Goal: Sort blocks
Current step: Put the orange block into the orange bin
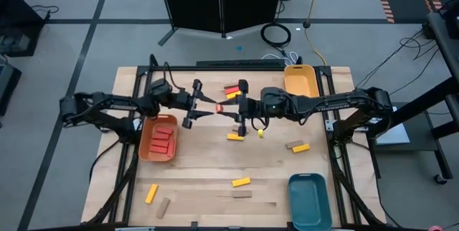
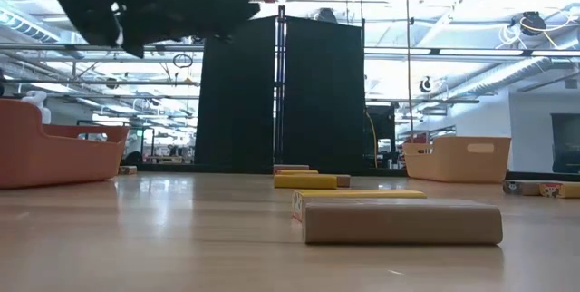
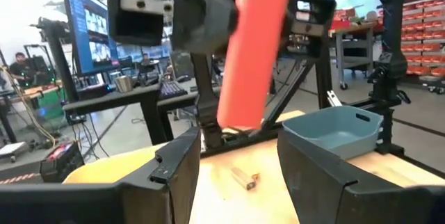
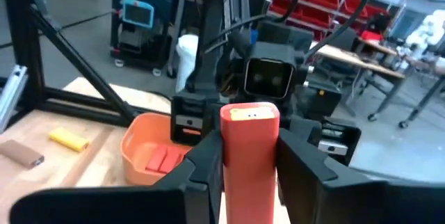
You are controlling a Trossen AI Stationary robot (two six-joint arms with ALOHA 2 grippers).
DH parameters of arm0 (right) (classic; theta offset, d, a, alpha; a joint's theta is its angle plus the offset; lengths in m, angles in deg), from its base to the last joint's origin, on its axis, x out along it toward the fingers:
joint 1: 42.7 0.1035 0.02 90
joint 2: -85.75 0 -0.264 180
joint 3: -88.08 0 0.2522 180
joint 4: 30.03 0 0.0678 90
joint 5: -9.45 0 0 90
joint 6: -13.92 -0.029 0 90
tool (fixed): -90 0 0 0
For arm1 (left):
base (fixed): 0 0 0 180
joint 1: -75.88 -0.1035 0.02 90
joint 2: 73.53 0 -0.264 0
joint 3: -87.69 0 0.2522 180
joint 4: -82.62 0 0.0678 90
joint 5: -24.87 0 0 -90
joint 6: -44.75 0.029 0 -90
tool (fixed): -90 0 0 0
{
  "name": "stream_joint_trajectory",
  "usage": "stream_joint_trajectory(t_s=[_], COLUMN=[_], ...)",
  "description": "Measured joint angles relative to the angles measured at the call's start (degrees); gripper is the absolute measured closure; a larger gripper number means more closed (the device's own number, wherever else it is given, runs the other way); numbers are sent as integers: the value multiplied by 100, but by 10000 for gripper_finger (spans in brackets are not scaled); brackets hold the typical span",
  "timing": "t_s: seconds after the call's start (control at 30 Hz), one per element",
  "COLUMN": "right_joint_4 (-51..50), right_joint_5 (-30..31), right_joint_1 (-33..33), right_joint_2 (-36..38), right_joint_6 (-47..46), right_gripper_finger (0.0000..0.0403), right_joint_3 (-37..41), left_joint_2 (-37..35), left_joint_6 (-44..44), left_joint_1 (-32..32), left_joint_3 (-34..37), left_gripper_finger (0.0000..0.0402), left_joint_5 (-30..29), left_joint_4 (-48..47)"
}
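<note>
Above the tabletop (image 1: 215, 170) centre, the right tool (image 4: 247, 165) gripped a red block (image 4: 249, 147), the left tool (image 3: 240, 158) wide, with perhaps four reds in the orange tray (image 1: 147, 148) at 9 o'clock and several others unsorted.

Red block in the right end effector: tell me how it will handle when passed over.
Probably stiff: the red block juts straight from the right end effector, showing no bend. Likely light, since a grip on one end alone carries it. Its flat faces should not roll, though the smooth-looking surface might slip.

Grey tiled floor (image 1: 72, 16), black partition (image 2: 276, 92), bright ceiling lights
</note>
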Motion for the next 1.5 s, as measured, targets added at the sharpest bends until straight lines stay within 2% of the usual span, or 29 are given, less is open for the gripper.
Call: stream_joint_trajectory(t_s=[0.13, 0.33, 0.77, 0.87, 1.03, 1.1, 1.23, 1.37, 1.5], right_joint_4=[-19, -114, -92, -99, -152, -174, -177, -364, -1000], right_joint_5=[77, 701, 783, 777, 743, 743, 764, 1132, 1353], right_joint_1=[-10, -2, -23, -23, -21, -21, -23, -15, -21], right_joint_2=[-58, -100, -236, -236, -232, -225, -218, -86, 248], right_joint_6=[-146, -140, -308, -301, -337, -389, -427, -354, -292], right_gripper_finger=[312, 312, 312, 312, 312, 310, 285, 235, 189], right_joint_3=[2, 2, 4, 4, 4, 4, 4, 5, 7], left_joint_2=[365, 789, 964, 964, 964, 964, 964, 933, 531], left_joint_6=[-2, 2, 9, 26, 78, 89, 54, -47, -155], left_joint_1=[36, 152, 181, 180, 179, 179, 179, 155, 37], left_joint_3=[-236, -431, -577, -577, -577, -577, -577, -579, -578], left_gripper_finger=[213, 213, 216, 240, 303, 315, 315, 315, 315], left_joint_5=[-101, -139, -133, -140, -140, -140, -136, -189, -294], left_joint_4=[103, 260, 363, 356, 346, 352, 341, 216, -707])
